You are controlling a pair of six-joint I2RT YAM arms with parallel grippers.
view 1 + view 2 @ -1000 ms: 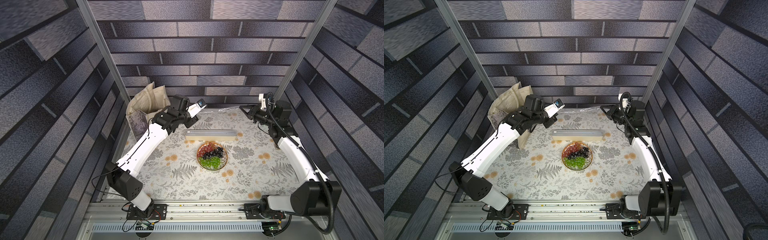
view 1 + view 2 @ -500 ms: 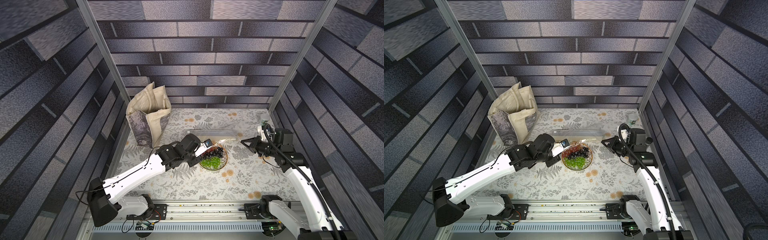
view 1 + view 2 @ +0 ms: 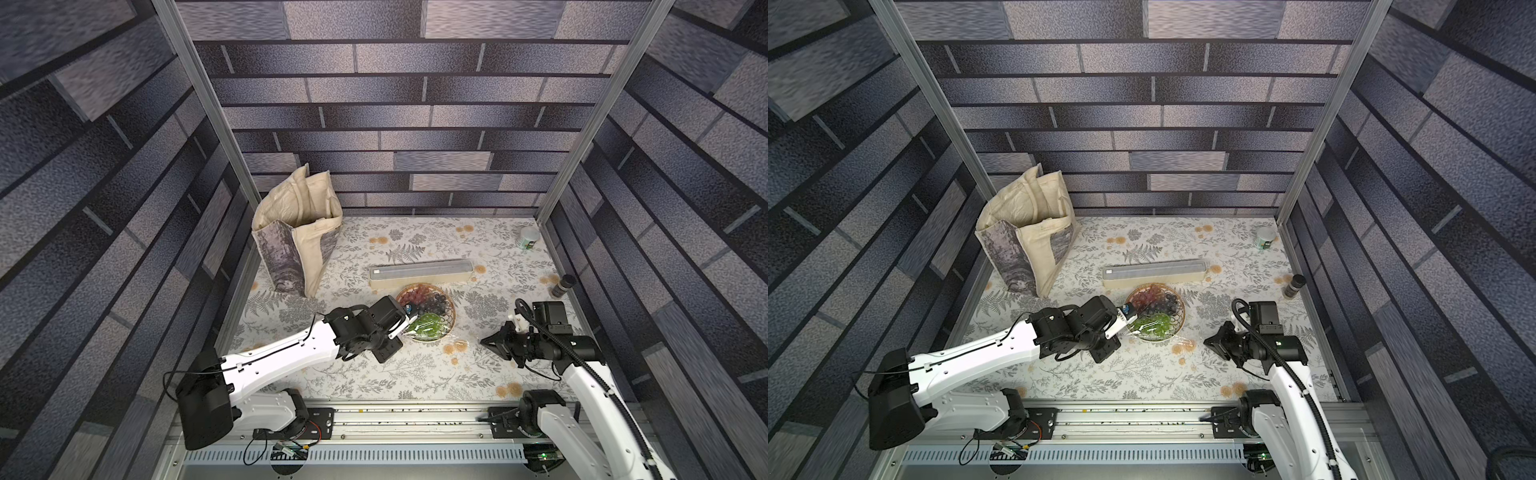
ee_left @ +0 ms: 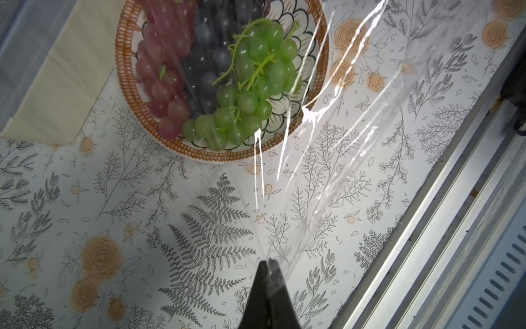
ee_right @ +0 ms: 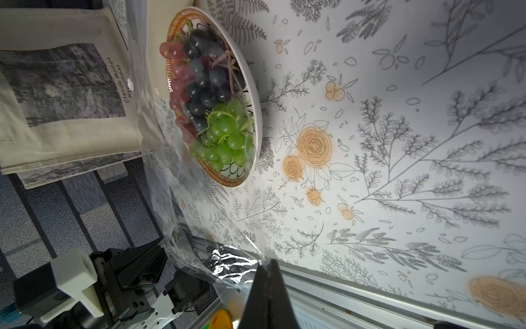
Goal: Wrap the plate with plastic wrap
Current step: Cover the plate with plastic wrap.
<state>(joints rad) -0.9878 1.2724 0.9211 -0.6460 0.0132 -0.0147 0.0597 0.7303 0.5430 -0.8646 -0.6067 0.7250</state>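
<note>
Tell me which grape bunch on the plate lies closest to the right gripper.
The green bunch: it fills the plate's near side, toward the right gripper, while the red bunch and the dark purple bunch lie farther back, toward the dispenser box.

Grey brick-pattern walls [image 3: 415,104] — floral tablecloth [image 3: 415,374] below.

plate [image 3: 453,318]: 1 | grape bunches [image 3: 429,325]: 3 | plastic wrap [image 4: 336,148]: 1 | dispenser box [image 3: 420,272]: 1 | tote bag [image 3: 297,232]: 1 | white-lidded jar [image 3: 529,237]: 1 | dark bottle [image 3: 563,285]: 1
</note>
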